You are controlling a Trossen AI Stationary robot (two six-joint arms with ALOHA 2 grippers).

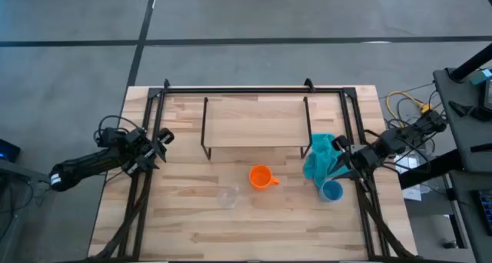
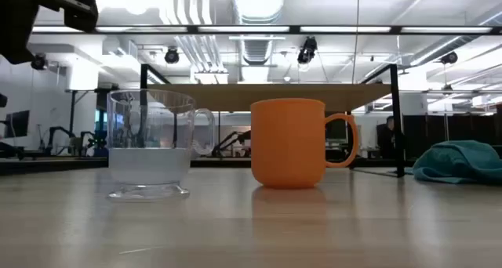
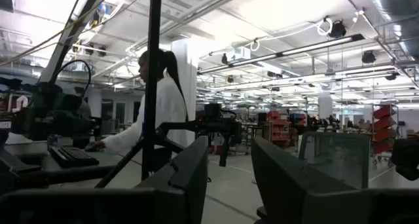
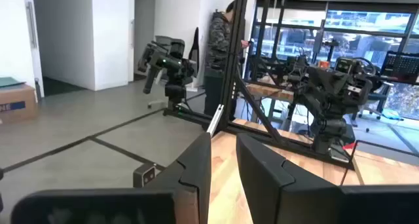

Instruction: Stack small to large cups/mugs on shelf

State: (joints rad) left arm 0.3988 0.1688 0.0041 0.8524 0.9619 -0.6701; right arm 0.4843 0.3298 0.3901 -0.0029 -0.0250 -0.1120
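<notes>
A: Cups, from above? Orange mug (image 1: pixel 261 177) at tabletop (image 1: pixel 254 224) centre, clear glass (image 1: pixel 227 196) at 7 o'clock of it, blue cup (image 1: pixel 331 191) at 4 o'clock; shelf (image 1: pixel 255 121) bare.

B: End effectors? Left end effector (image 1: pixel 161 144) at 9 o'clock edge, narrowly parted, holding nothing; right end effector (image 1: pixel 338 164) above teal cloth (image 1: pixel 319 159), narrow gap.

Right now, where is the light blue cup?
In the high view, the light blue cup stands on the table's right side, right beside the teal cloth and the right gripper, with the orange mug farther to its left.
</notes>
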